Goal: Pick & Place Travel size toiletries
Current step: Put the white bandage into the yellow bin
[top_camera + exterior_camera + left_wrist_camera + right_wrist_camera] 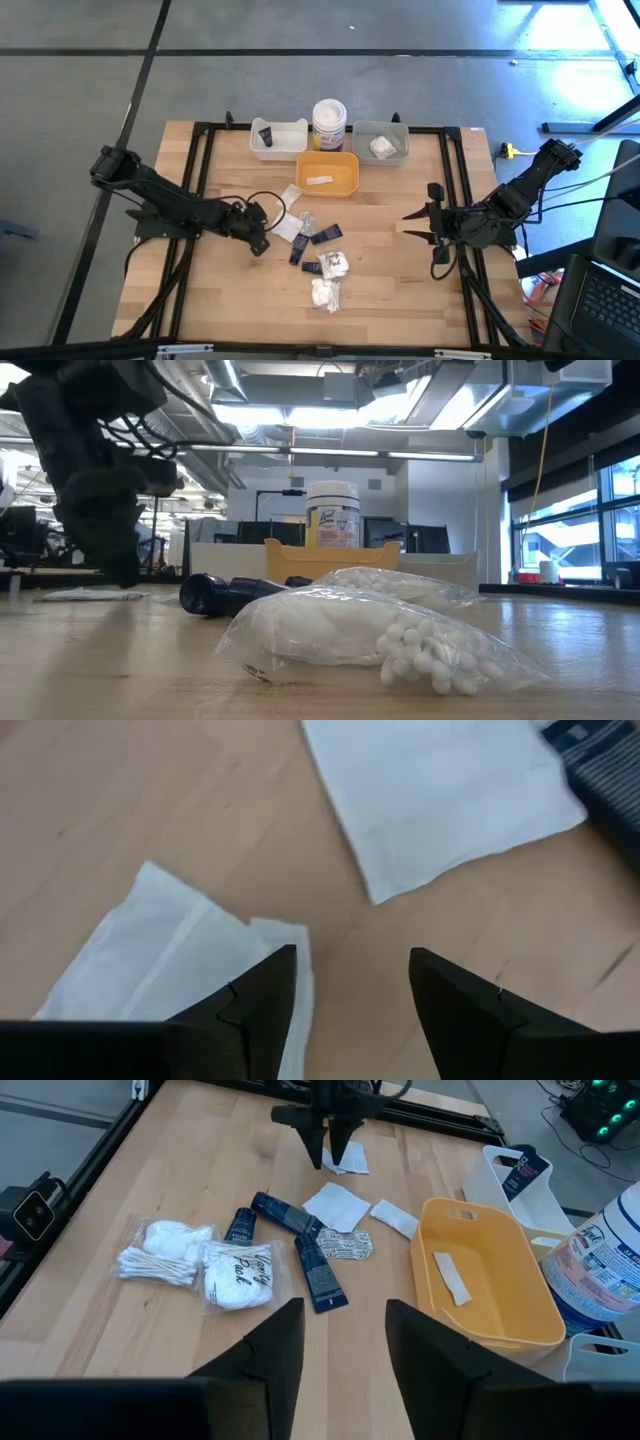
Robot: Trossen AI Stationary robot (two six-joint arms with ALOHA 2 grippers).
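The left tool (262, 232) stood low over the tabletop (220, 290), its two dark fingers (250, 1005) parted at moderate width and empty. One finger lay over the corner of a flat white sachet (150, 960); a second white sachet (440, 795) lay just beyond, apart from the first. The right tool (425, 225) waited at the right side of the tabletop, well apart from the items, fingers parted and holding nothing.

The loose toiletries lay clustered at mid-tabletop. Several small black tubes (320, 1275) lay beside a clear blister-type packet (345, 1245). Two clear-wrapped packs (205, 1265) lay touching each other, one holding cotton swabs. Some items were already sorted: a beige sachet (452, 1278) in the yellow tray (540, 1320), a black tube (266, 136) in the white tray (290, 150), and a white wrapped piece (381, 148) in the grey tray (398, 132). A white jar with yellow label (329, 124) stood between the white and grey trays.

Assessment: the sachets appeared thin, light and limp, lying flat against the wood, so they offered little edge to take. A hold at a raised corner or folded edge would be advisable; a slip or a pinch on bare wood is the likely fault. The tubes appeared firmer and should be taken across the mid-body. The wrapped packs appeared soft and slippery, and best pinched at the bulk.
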